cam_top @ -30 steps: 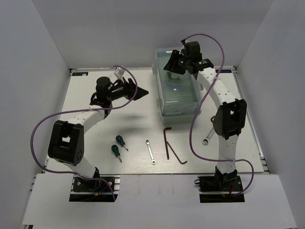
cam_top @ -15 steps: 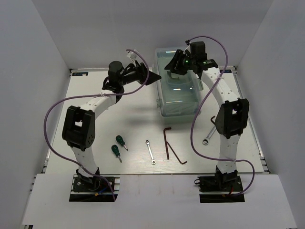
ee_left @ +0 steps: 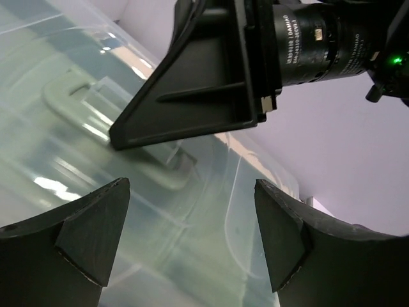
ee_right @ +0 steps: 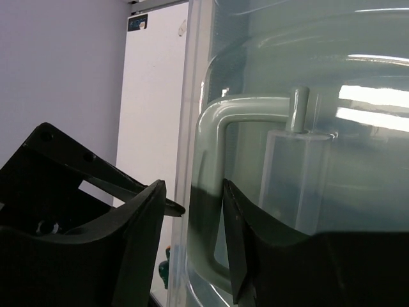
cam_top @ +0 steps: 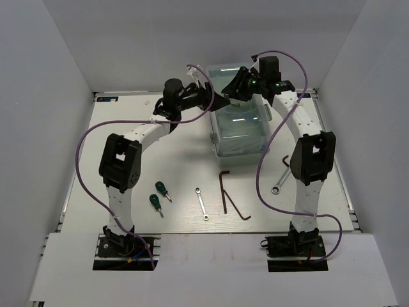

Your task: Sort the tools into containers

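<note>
The mint-green toolbox (cam_top: 239,131) stands at the back with its translucent lid down. My left gripper (cam_top: 222,102) is open and empty at the box's far left edge, over the lid (ee_left: 192,185). My right gripper (cam_top: 238,86) hovers over the far end of the lid, with its jaws a little apart astride the end of the pale handle (ee_right: 211,160); it also shows in its own wrist view (ee_right: 192,185). Two green-handled screwdrivers (cam_top: 161,188) (cam_top: 155,203), a small wrench (cam_top: 202,203) and two hex keys (cam_top: 223,187) (cam_top: 237,208) lie on the near table. The longer wrench (cam_top: 280,181) lies by the right arm.
White walls close the table at the back and on both sides. The right gripper's finger (ee_left: 192,83) hangs close above the left gripper's view. Purple cables loop beside both arms.
My left arm has swung right from the middle of the table to the toolbox's far left edge. My right gripper has shifted slightly over the lid. The tools have not moved.
</note>
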